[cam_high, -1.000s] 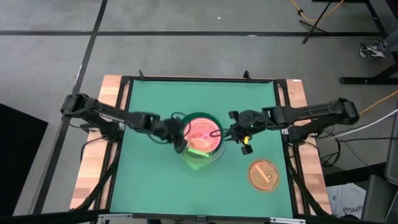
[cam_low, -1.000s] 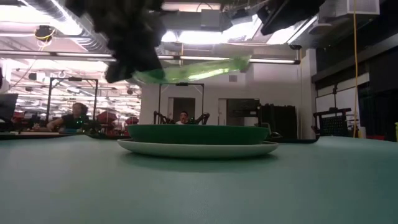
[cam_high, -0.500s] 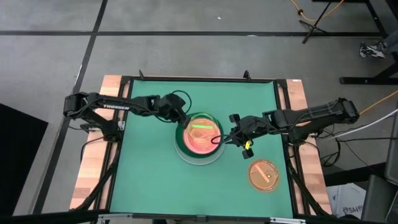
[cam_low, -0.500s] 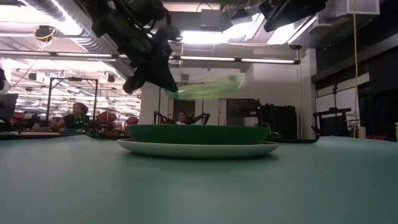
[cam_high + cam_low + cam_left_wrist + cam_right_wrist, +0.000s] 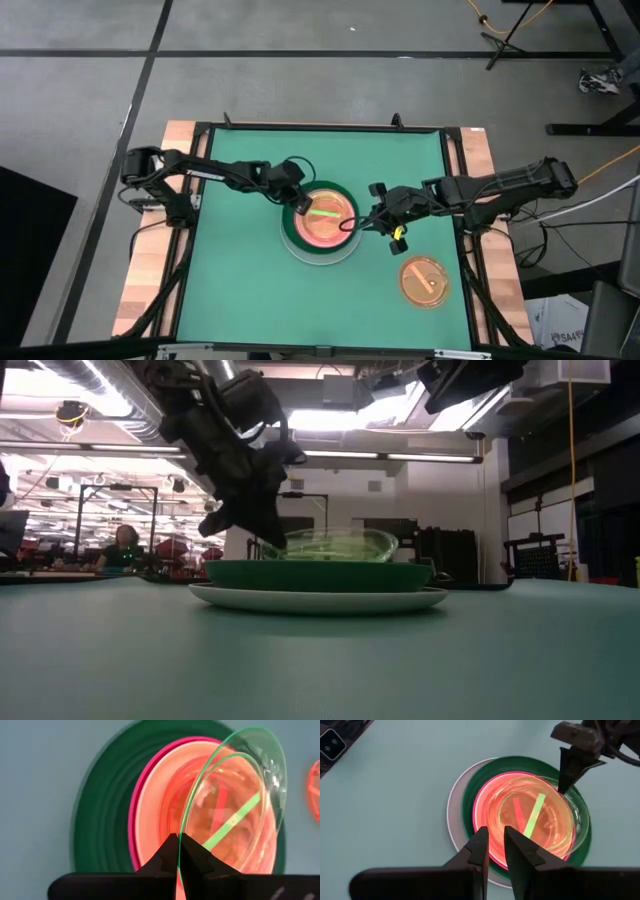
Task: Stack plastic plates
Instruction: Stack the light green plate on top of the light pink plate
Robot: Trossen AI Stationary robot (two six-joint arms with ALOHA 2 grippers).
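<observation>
- I am pinching the rim of the small translucent green plastic plate (image 5: pixel 235 800) with my left gripper (image 5: pixel 300 206), fingers pressed together on its thin edge.
- That plate is sitting over the stack (image 5: pixel 318 596), a pale plate under dark green and pink ones; the low view suggests it is nesting.
- I am keeping my right gripper (image 5: pixel 362 222) just beside the stack, its fingers (image 5: pixel 480 851) narrowly parted and holding nothing.
- The small orange round plastic plate (image 5: pixel 424 281) is lying apart from the stack, beyond the right gripper.
- I judge these plates light, thin, stiff and slick; the rim is the only workable hold.
</observation>
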